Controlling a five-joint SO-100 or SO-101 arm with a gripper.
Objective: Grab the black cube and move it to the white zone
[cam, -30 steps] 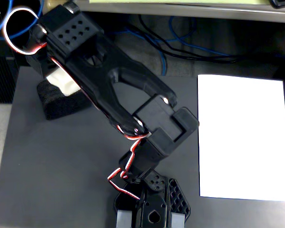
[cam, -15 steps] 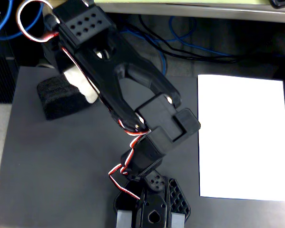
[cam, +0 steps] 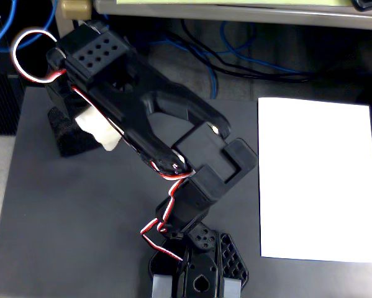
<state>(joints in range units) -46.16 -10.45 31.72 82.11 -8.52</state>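
Note:
The black cube (cam: 68,139) is a dark spongy foam block on the dark grey mat (cam: 80,217) at the left of the fixed view. Much of it is hidden under the arm. My gripper (cam: 80,119) reaches down from the black arm right over the block. A whitish finger (cam: 100,131) shows at the block's right side, and the other finger is hidden. I cannot see whether the jaws are closed on the block. The white zone (cam: 319,180) is a plain white sheet lying flat at the right, well away from the block and the gripper.
The arm's base (cam: 198,273) stands at the bottom centre, and its links cross the middle of the mat diagonally. Red-and-white wires (cam: 164,214) run along the arm. Blue and black cables (cam: 235,56) lie beyond the mat's far edge, under a desk edge (cam: 235,12).

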